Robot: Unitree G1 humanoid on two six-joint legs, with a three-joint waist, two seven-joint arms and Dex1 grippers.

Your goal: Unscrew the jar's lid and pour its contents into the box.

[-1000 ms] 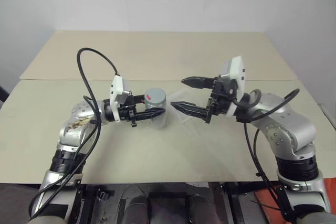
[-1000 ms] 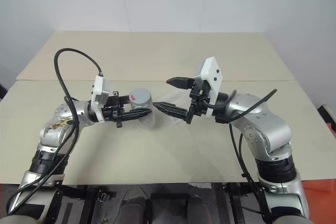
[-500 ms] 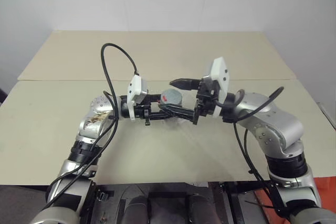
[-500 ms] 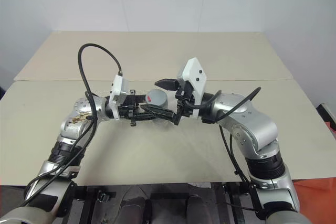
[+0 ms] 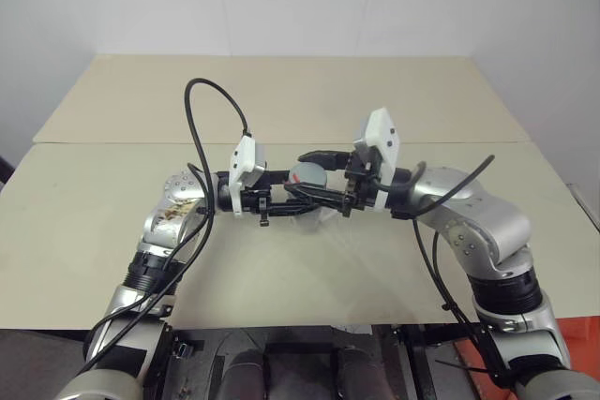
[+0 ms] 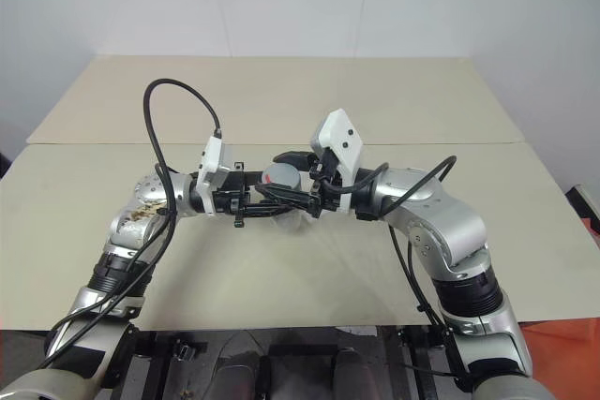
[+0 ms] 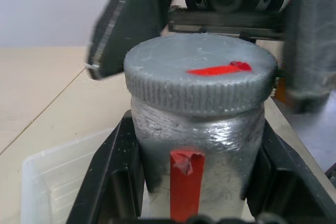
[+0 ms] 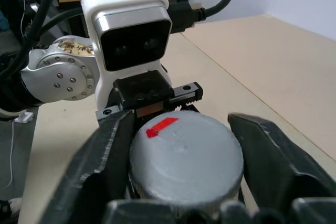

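Small clear cylindrical jar (image 7: 197, 156), red stripe on label, no legible text, clamped at body by left gripper (image 7: 197, 182), held above clear shallow plastic box (image 7: 58, 177). Grey ribbed screw lid (image 8: 184, 153) w/ red mark flanked by right gripper (image 8: 181, 161) fingers, still open around it. Beige table (image 5: 281, 91) open all round, edges well apart.

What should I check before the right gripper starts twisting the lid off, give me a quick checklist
1. Left gripper clamped on the jar body: ok.
2. Lid on the jar: ok, not yet unscrewed.
3. Right gripper fingers on either side of the lid: ok; firm contact: not yet.
4. Jar upright: ok.
5. Box close below the jar for pouring: ok.
6. Contents visible inside the jar: cannot tell.
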